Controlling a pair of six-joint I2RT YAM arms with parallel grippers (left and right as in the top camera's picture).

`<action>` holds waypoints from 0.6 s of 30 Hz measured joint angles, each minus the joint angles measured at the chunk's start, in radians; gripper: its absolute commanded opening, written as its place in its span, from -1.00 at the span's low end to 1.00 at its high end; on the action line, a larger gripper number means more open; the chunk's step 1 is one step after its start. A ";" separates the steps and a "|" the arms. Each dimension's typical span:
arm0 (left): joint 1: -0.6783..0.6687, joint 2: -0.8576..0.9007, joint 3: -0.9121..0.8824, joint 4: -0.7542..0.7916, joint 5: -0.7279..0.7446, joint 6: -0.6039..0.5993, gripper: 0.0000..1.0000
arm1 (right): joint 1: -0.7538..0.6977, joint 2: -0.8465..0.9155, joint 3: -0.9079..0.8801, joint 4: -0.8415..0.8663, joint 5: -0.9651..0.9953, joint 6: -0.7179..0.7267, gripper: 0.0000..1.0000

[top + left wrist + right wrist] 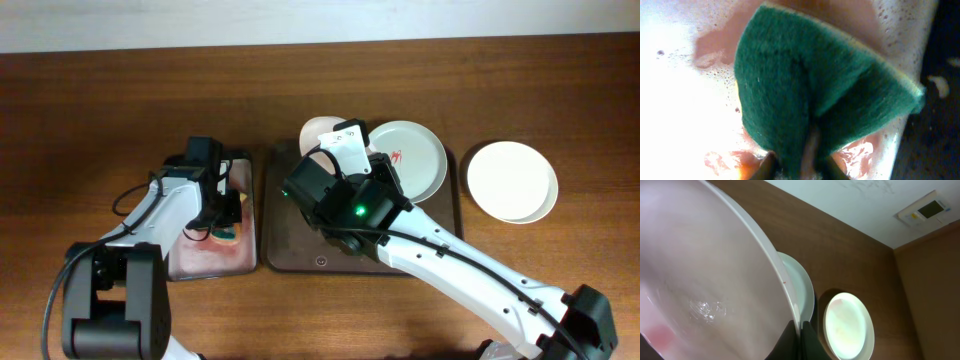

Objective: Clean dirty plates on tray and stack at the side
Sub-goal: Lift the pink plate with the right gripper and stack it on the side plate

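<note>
Left gripper (pixel 799 169): clamped on a folded, coarse green sponge (pixel 815 85) over a foamy basin (pixel 215 258)
Right gripper (pixel 801 341): pinched the rim of a tilted, wet white plate (pixel 705 280) above the dark tray (pixel 300 250)
Around: second plate (pixel 415 160) lay on the tray; third plate (pixel 512 180) sat apart on the wooden table (pixel 100 100)

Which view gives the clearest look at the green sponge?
Left wrist: the green sponge fills the frame, folded and pinched in the left gripper over soapy water. Overhead shows only a small green patch beneath that gripper. Right wrist shows none of it.
</note>
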 measured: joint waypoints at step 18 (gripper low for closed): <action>0.000 0.000 0.000 -0.029 0.001 0.000 0.37 | -0.201 -0.037 0.005 -0.055 -0.127 0.125 -0.92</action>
